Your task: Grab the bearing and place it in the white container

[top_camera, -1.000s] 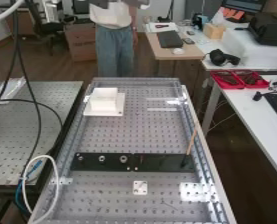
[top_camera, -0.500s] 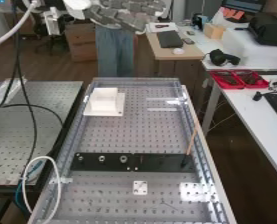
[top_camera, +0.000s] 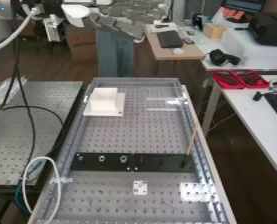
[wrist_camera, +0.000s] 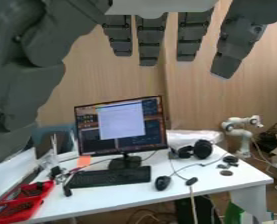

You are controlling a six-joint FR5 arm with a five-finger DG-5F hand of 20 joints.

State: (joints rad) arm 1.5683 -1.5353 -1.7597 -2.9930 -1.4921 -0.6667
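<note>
The hand [top_camera: 125,17] is high above the far end of the bench in the high view, its fingers extended and nothing held. In the wrist view the hand [wrist_camera: 150,37] has straight, spread fingers, with the thumb off to one side. Small ring-shaped bearings [top_camera: 123,159] sit on a black plate [top_camera: 163,162] across the middle of the bench, well below and nearer than the hand; which one is the task's bearing I cannot tell. The white container [top_camera: 105,101] stands near the bench's far left corner.
A thin wooden stick [top_camera: 191,142] stands at the black plate's right end. A small white plate [top_camera: 140,187] lies nearer. Metal rails [top_camera: 203,150] edge the perforated bench. Cables [top_camera: 30,125] hang at the left; red trays [top_camera: 239,79] sit on the side table.
The arm and hand have come into the high view from the upper left, across the far end, and lately shifted slightly. The bearings and container have stayed put.
</note>
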